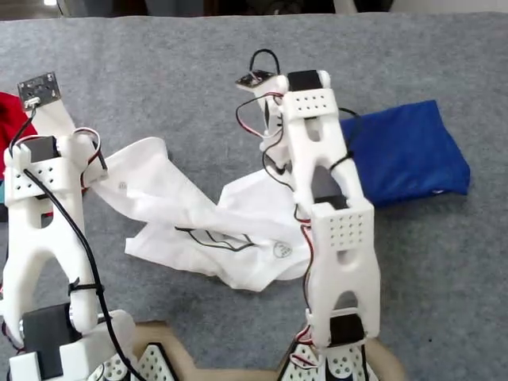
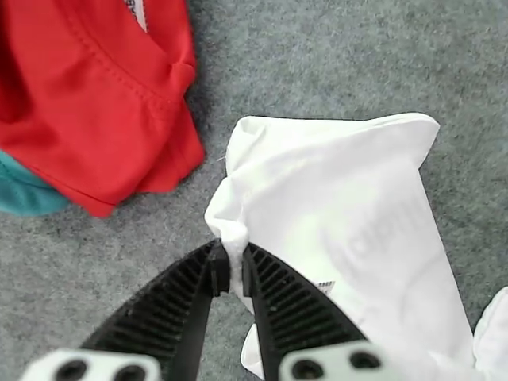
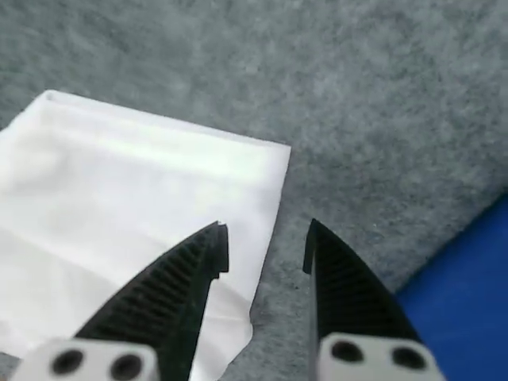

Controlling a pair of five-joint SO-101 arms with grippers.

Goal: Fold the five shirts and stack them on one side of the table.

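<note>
grey surface (image 1: 159, 63) holds a crumpled white shirt (image 1: 238, 226) at centre, with a folded blue shirt (image 1: 409, 155) to its right. the left end effector (image 2: 230, 274) pinches the white shirt's left edge; the right end effector (image 3: 266, 250) hangs released above its right edge.

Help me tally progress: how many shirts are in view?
4: white shirt crumpled mid-table, pinched by the left tool; blue shirt folded at right; red shirt at left, over a teal shirt. A fifth may be hidden.

The left hand (image 2: 229, 270) is clamped on an edge of the white shirt (image 2: 341, 206); the right hand (image 3: 266, 248) hangs parted above that shirt's corner.
</note>
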